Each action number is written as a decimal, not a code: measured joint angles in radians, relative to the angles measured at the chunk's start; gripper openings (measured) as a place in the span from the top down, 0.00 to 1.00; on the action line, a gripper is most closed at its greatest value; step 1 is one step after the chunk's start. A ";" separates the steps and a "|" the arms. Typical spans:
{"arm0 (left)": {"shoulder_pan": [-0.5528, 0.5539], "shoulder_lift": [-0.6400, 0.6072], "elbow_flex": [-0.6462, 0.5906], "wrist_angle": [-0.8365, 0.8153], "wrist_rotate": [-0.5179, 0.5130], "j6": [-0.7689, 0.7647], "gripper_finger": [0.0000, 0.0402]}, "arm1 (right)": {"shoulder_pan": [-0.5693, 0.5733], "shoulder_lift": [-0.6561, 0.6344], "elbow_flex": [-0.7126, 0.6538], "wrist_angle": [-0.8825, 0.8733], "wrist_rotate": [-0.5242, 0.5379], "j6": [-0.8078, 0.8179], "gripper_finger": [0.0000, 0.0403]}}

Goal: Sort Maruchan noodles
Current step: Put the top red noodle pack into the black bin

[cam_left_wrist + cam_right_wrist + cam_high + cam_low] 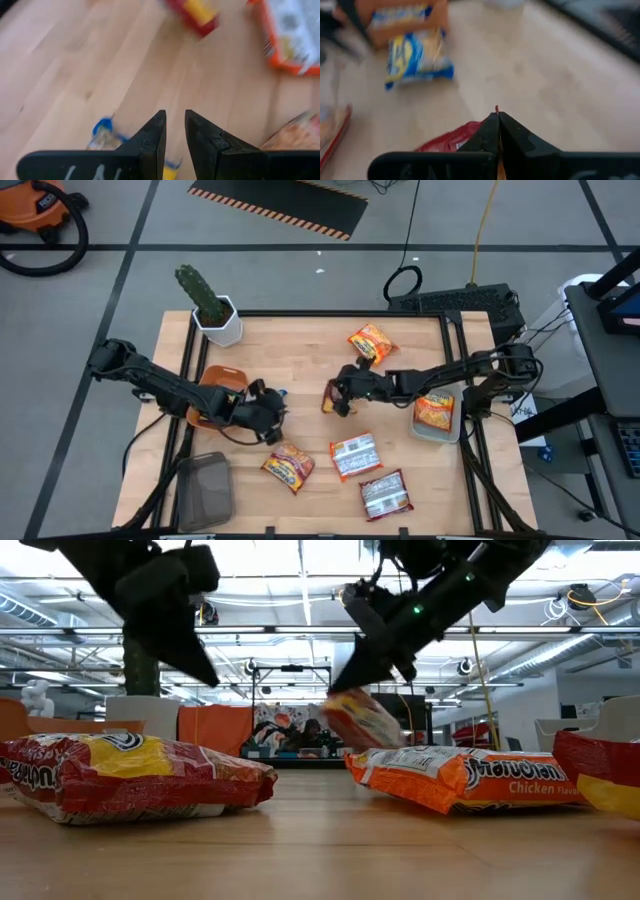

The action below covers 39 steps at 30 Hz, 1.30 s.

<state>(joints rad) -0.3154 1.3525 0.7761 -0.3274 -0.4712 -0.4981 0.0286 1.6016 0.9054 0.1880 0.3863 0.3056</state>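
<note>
Noodles: red pkt [362, 720] pinched at its edge by right hand [341, 395], hanging tilted above worktop [300, 350]; prob. light, crinkly, brittle inside, so grip the seam; left hand [175, 131] slightly parted, empty.

Both arms: dark/black segmented links, two-finger end effectors

Left arm [150, 380] and right arm [470, 370] are matte black, chunky joint housings joined by slimmer links, thin black cables trailing off each toward the tabletop [300, 360] edges. Left end effector [175, 131]: two black wedge fingers [152, 137] tapering to points, stepped ridge on the inner faces, mounted on a flat black crossbar with faint white scrawled marks. Right end effector [496, 125]: same black tapered fingers and same crossbar with pale markings. Small green LED glows on the right arm's wrist housing in the low view.
</note>
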 joint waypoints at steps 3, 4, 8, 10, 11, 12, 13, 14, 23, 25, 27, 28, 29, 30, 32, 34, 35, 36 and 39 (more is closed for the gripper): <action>-0.009 0.000 0.000 0.084 -0.009 0.029 0.81 | 0.019 0.000 0.000 0.075 0.075 -0.055 1.00; -0.013 0.000 0.000 0.106 -0.019 0.034 0.80 | 0.027 0.000 0.000 0.102 0.092 -0.073 1.00; -0.021 0.000 0.000 0.147 -0.041 0.041 0.72 | 0.048 0.000 0.000 0.207 0.117 -0.112 1.00; -0.023 0.000 0.000 0.153 -0.064 0.052 0.66 | 0.052 0.000 0.000 0.248 0.118 -0.122 1.00; -0.025 0.000 0.000 0.155 -0.088 0.053 0.62 | 0.053 0.000 0.000 0.266 0.119 -0.132 1.00; -0.026 0.000 0.000 0.155 -0.117 0.053 0.59 | 0.054 0.000 0.000 0.277 0.119 -0.140 1.00; -0.027 0.001 0.000 0.155 -0.151 0.052 0.55 | 0.055 0.000 0.000 0.284 0.122 -0.144 1.00; -0.027 0.003 0.000 0.161 -0.180 0.053 0.51 | 0.057 0.000 0.000 0.286 0.138 -0.146 1.00; -0.007 0.055 0.001 0.463 -0.246 0.243 0.31 | 0.092 0.000 0.000 0.272 0.267 -0.181 1.00; 0.013 0.083 0.002 0.543 -0.249 0.280 0.31 | 0.096 0.000 0.000 0.272 0.269 -0.195 1.00; 0.037 0.113 0.001 0.603 -0.248 0.304 0.31 | 0.097 0.000 0.000 0.272 0.269 -0.208 1.00; 0.053 0.129 0.001 0.638 -0.249 0.313 0.31 | 0.097 0.000 0.000 0.272 0.269 -0.216 1.00; 0.068 0.144 0.001 0.664 -0.254 0.314 0.31 | 0.097 0.000 0.000 0.271 0.269 -0.223 1.00; 0.080 0.159 0.001 0.677 -0.261 0.314 0.31 | 0.097 0.000 0.000 0.271 0.268 -0.226 1.00; 0.100 0.190 0.001 0.678 -0.263 0.313 0.31 | 0.098 0.000 0.000 0.272 0.268 -0.235 1.00; 0.108 0.215 0.001 0.683 -0.254 0.318 0.31 | 0.098 0.000 0.000 0.271 0.264 -0.239 1.00; 0.110 0.228 0.001 0.693 -0.232 0.330 0.31 | 0.098 0.000 0.000 0.271 0.264 -0.240 1.00; 0.114 0.240 0.001 0.701 -0.217 0.335 0.31 | 0.098 0.000 0.000 0.271 0.263 -0.243 1.00; 0.123 0.277 0.001 0.725 -0.182 0.330 0.31 | 0.098 0.000 0.000 0.271 0.246 -0.247 1.00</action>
<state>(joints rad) -0.1923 1.6290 0.7769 0.3975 -0.6534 -0.1685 0.1265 1.6012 0.9051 0.4591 0.6323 0.0586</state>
